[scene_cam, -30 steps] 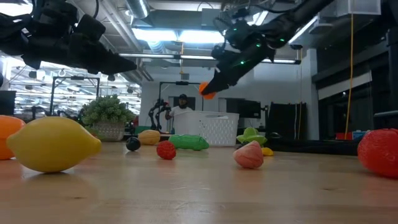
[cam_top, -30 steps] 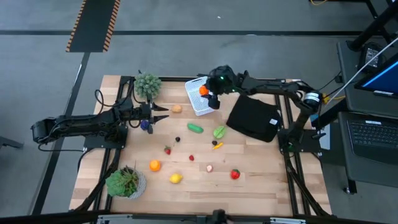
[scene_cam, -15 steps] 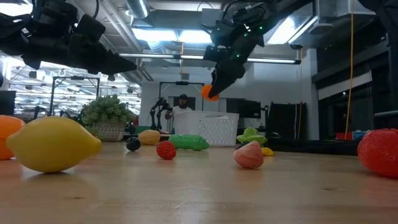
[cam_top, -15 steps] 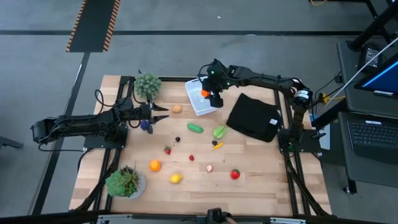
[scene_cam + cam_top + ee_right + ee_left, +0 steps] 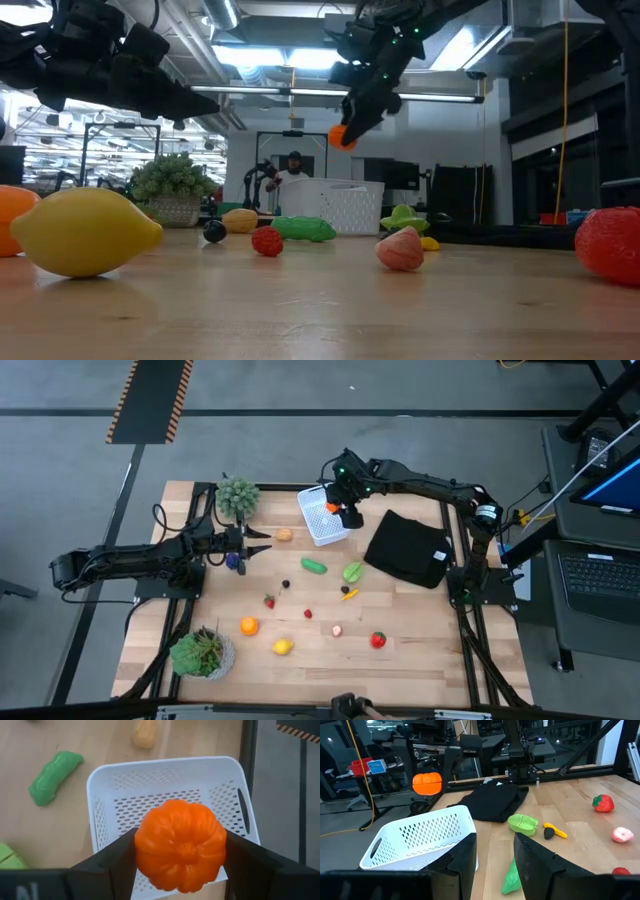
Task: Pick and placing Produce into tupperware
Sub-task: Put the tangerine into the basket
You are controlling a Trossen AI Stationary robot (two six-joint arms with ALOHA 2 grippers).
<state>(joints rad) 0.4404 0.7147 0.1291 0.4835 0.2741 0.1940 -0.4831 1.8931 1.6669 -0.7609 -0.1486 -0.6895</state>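
right gripper (image 5: 180, 851): clamped on an orange toy pumpkin (image 5: 180, 844), one finger on each side, jaws wide around it.
pumpkin vs tub: held in the air over the white tupperware (image 5: 323, 515); in the right wrist view the tub's perforated floor (image 5: 165, 805) lies straight beyond the pumpkin, so the drop path is down.
height: in the low view the pumpkin (image 5: 342, 137) hangs well above the tub rim (image 5: 335, 187), not touching.
tub axis: long side runs roughly away from the robot, slightly skewed; looks empty inside.
left gripper (image 5: 254, 541): part-open, holds nothing, hovers beside the tub's left side.
nearer arm: the right one, already over the tub.
rest of produce: scattered on the table (image 5: 420, 650), well apart from the tub.
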